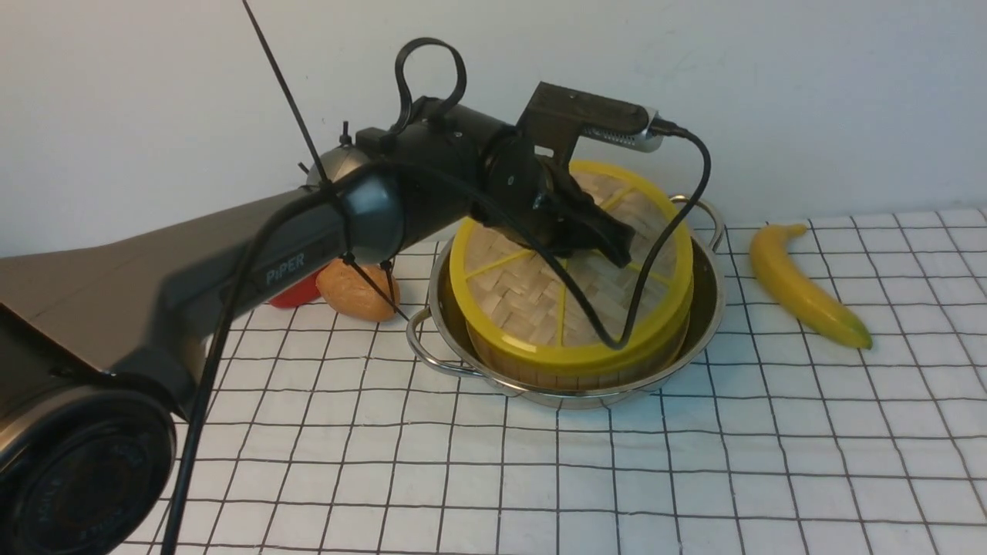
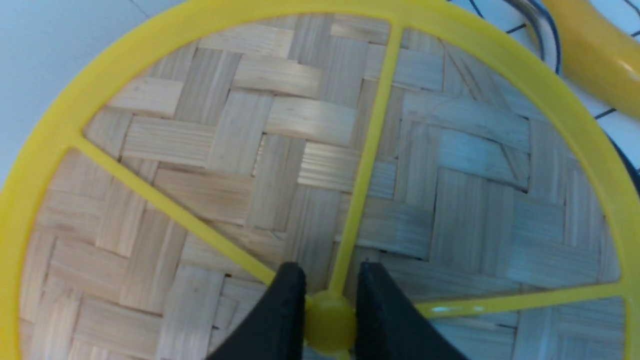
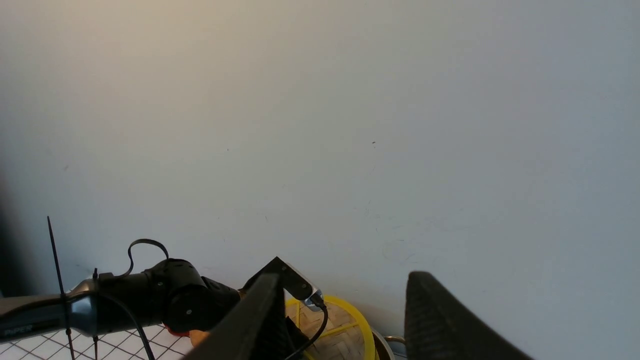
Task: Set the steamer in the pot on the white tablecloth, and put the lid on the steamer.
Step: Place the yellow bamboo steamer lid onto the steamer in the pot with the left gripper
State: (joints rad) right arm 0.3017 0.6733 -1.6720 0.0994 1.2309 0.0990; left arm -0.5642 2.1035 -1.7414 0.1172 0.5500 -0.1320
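The lid (image 1: pixel 517 297) is pinched at its centre knob (image 2: pixel 327 322) by the left jaws, over the steamer (image 1: pixel 555 376) in the pot (image 1: pixel 705 308) on the white tablecloth (image 1: pixel 694 462) (seating unclear). Rims should be aligned before release; right jaws are spread, raised aside.

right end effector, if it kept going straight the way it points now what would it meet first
Probably the bare wall: the right end effector is open, empty, aimed above the lid; depth is unclear.
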